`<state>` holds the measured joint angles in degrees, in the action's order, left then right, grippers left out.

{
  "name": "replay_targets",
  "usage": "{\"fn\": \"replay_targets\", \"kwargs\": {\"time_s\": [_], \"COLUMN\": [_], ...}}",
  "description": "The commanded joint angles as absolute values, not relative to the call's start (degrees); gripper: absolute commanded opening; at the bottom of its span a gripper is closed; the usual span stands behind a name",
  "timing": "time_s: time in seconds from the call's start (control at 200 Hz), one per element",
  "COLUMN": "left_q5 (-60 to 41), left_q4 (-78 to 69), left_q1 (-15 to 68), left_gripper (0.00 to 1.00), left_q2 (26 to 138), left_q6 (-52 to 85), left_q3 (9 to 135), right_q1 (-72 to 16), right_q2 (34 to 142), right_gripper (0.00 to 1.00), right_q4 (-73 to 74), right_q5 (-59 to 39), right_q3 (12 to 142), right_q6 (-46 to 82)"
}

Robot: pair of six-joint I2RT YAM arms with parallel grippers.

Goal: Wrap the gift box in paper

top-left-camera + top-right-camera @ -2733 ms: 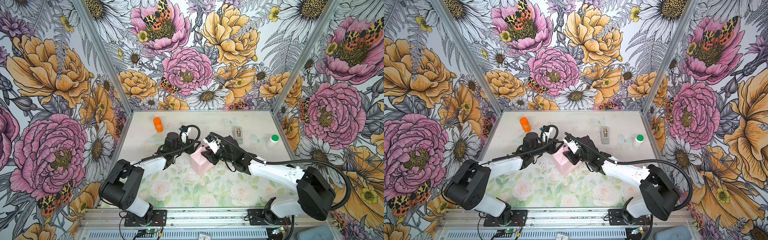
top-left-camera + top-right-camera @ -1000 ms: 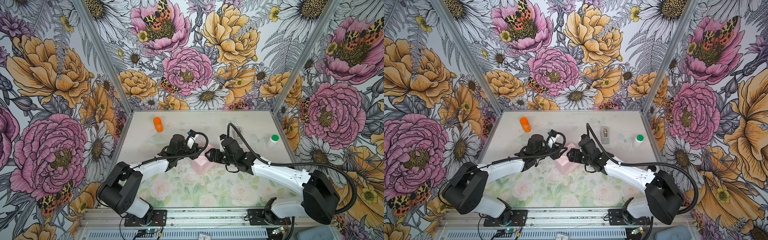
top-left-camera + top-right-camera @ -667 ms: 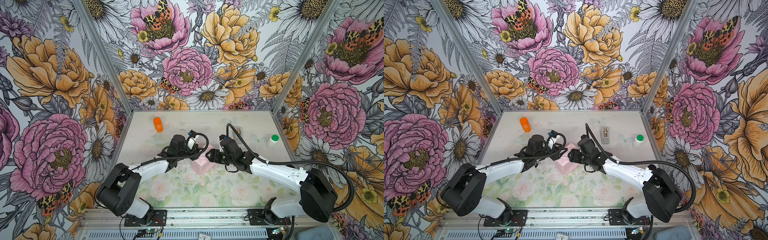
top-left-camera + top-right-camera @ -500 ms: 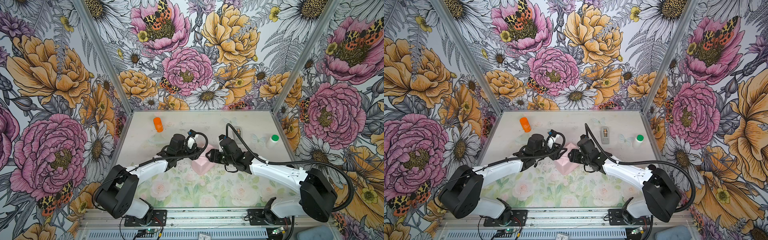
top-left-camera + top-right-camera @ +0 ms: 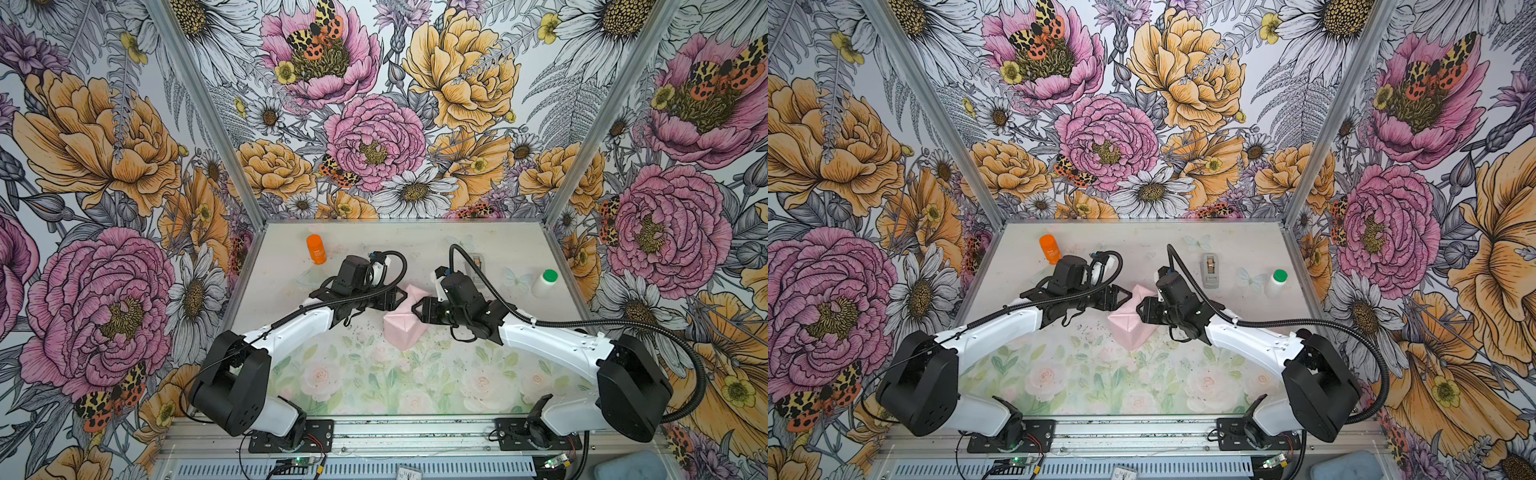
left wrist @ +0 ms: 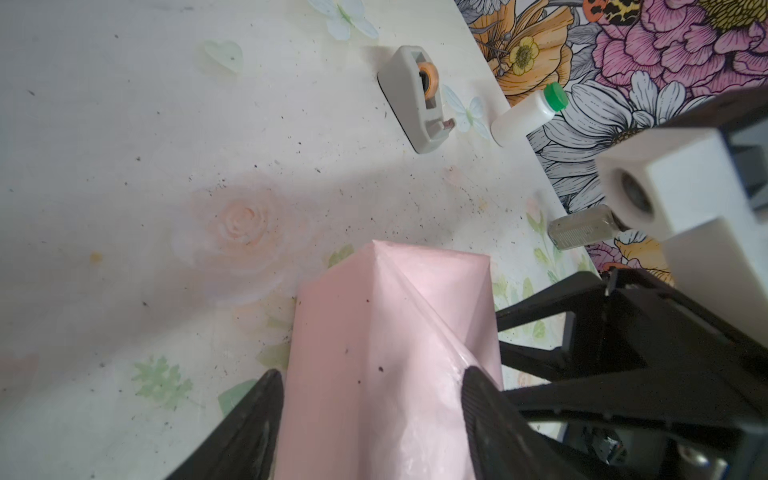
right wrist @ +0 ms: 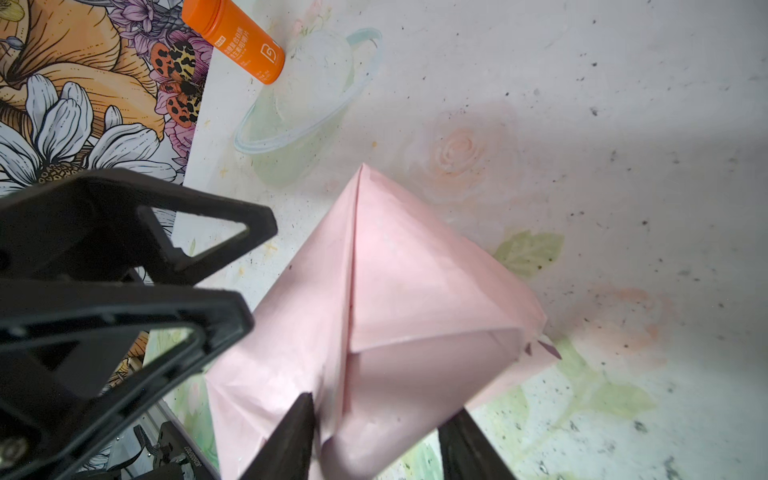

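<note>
The biggest thing I see is the table [image 5: 374, 374] with pale roses printed on it. My two arms reach in from the near edge, the left arm [image 5: 291, 332] and the right arm [image 5: 548, 340], and they meet near the middle.

Between them sits the paper [image 5: 403, 328]. It is folded up into a boxy parcel with its pale pink side out. It rests on the table, with one corner pointing at me in both top views. The gift box is hidden inside, so I cannot see it. A tiny bit of purple peeks out at one corner in the right wrist view.

The left gripper [image 6: 370, 374] has a finger on each side of the parcel, set wide. The fingers [image 6: 478, 399] look right up against the paper, but I cannot tell if they squeeze it. The right gripper [image 7: 380, 407] has its fingers on each side of a folded end of the parcel. I cannot tell if it pinches.

The grey tape dispenser [image 5: 1210, 270] stands behind the right gripper. Farther right stands a white bottle with a green cap [image 5: 544, 282]. An orange bottle [image 5: 316, 249] stands at the back left.
</note>
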<state>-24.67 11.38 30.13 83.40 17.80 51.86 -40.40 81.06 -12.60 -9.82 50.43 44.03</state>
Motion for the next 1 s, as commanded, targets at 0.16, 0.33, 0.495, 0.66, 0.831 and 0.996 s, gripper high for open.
{"fn": "replay_targets", "kwargs": {"time_s": [0.16, 0.33, 0.495, 0.66, 0.831, 0.996], "left_q5": [-26.8, -26.0, -25.6, -24.6, -23.5, -23.0], "left_q4": [16.2, 16.6, 16.7, 17.4, 18.2, 18.4], "left_q1": [30.6, 31.4, 31.6, 31.5, 31.5, 31.6], "left_gripper": [0.63, 0.63, 0.63, 0.61, 0.61, 0.60], "left_q2": [85.7, 85.5, 85.7, 85.2, 85.1, 84.8], "left_q6": [19.1, 20.1, 20.6, 20.2, 19.7, 19.8], "left_q3": [52.1, 52.0, 51.5, 50.9, 50.4, 50.0], "right_q1": [-39.9, -38.9, -38.0, -37.6, -37.6, -37.7], "right_q2": [82.8, 83.0, 82.4, 78.4, 76.7, 79.4], "right_gripper": [0.46, 0.45, 0.53, 0.65, 0.66, 0.66], "right_q4": [-15.4, -15.5, -15.5, -17.6, -20.1, -20.3], "right_q5": [-12.4, -14.4, -15.3, -16.0, -15.5, -17.1], "right_q3": [51.8, 52.2, 52.2, 52.5, 53.2, 54.8], "right_q6": [38.5, 36.5, 36.7, 38.8, 40.9, 41.2]}}
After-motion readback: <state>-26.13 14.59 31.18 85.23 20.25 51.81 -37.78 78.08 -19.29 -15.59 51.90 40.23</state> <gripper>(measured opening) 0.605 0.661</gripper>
